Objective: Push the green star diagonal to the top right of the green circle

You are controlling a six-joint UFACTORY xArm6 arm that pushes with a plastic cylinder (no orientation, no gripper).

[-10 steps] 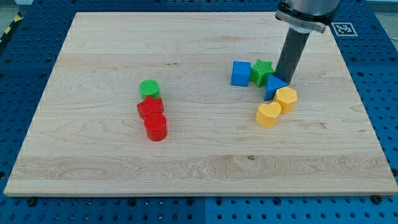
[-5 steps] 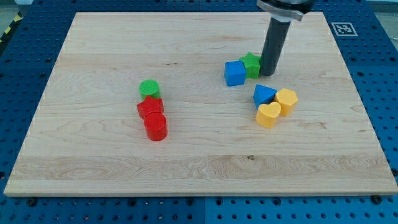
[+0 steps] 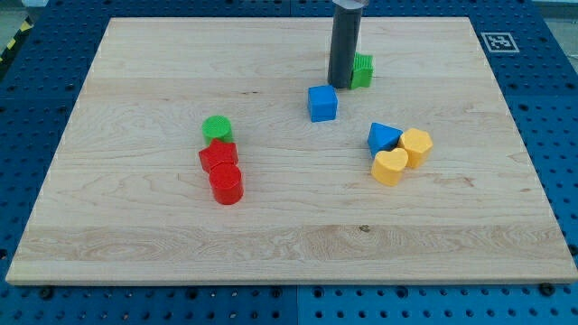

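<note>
our tip (image 3: 341, 86): upper centre, touching green star's (image 3: 363, 70) left
blue cube (image 3: 322, 103): just below our tip
green circle (image 3: 217, 128): centre-left, well apart from us

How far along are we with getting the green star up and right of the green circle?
Largely done: the green star already lies up and to the right of the green circle, though far off. In hand: my tip sits against the star's left side, above the blue cube. Left: possibly bringing the star closer to the circle.

single raised view, whole board (image 3: 135, 226)
</note>
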